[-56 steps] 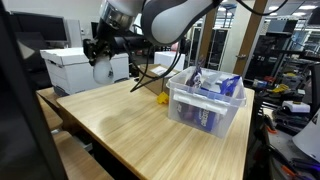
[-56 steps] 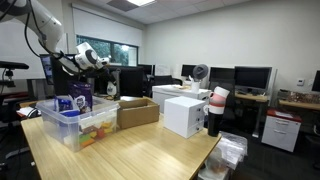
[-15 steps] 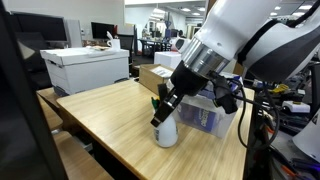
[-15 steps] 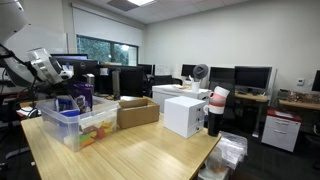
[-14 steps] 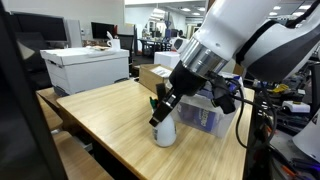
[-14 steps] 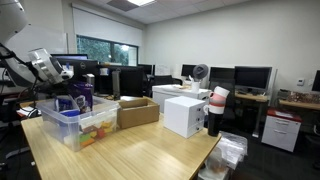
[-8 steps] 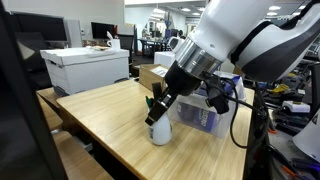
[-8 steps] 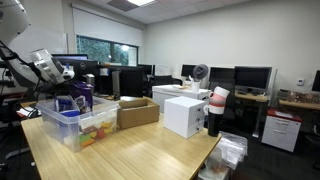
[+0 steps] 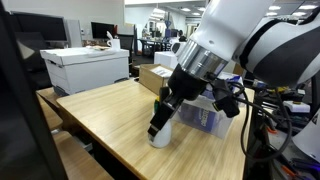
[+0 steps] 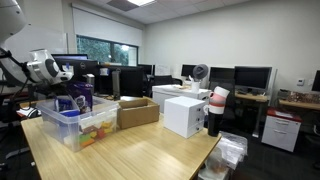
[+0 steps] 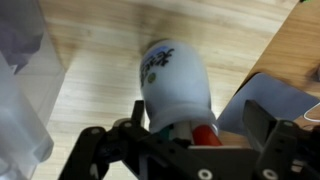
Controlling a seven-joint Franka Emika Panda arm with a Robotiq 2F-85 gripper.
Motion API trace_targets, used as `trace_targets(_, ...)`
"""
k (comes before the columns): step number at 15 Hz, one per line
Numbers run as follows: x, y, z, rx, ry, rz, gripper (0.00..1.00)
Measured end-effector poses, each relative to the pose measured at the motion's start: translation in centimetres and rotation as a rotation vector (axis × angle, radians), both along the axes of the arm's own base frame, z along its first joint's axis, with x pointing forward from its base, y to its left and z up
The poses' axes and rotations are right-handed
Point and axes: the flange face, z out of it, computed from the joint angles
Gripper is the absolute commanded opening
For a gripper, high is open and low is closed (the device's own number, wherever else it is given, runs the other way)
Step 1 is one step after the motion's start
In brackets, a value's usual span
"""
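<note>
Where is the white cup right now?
In an exterior view the white cup is between the open claw's fingers, down at the wooden table, just beside the clear bin.

Low and close at the table (image 9: 100, 112) corner in an exterior view, facing across toward the white box (image 9: 85, 68). Well back from the table in an exterior view, facing along past the clear bin (image 10: 72, 122) to the windows (image 10: 105, 50). Shared in both exterior views: table, white box, clear bin. From the wrist, tight, down past the claw (image 11: 180, 135) onto the white bottle (image 11: 170, 75).
</note>
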Motion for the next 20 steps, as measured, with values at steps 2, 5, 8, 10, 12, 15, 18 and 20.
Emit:
trace_targets(2,-0.5,0.3,0.6,0.005,0.072,0.005,1.00)
trace_targets(5,2.0,0.2,4.7,-0.020,0.117,0.020,1.00)
trace_targets(8,4.0,-0.1,6.7,-0.073,0.174,0.072,1.00)
trace_targets(10,5.3,-0.4,8.2,-0.113,0.268,0.135,1.00)
trace_targets(12,6.2,-0.6,9.0,-0.146,0.358,0.204,1.00)
trace_targets(15,7.2,-0.5,9.3,-0.148,0.419,0.315,1.00)
trace_targets(18,8.2,-0.2,8.9,-0.131,0.437,0.448,1.00)
trace_targets(20,8.7,-0.2,8.5,-0.126,0.447,0.533,1.00)
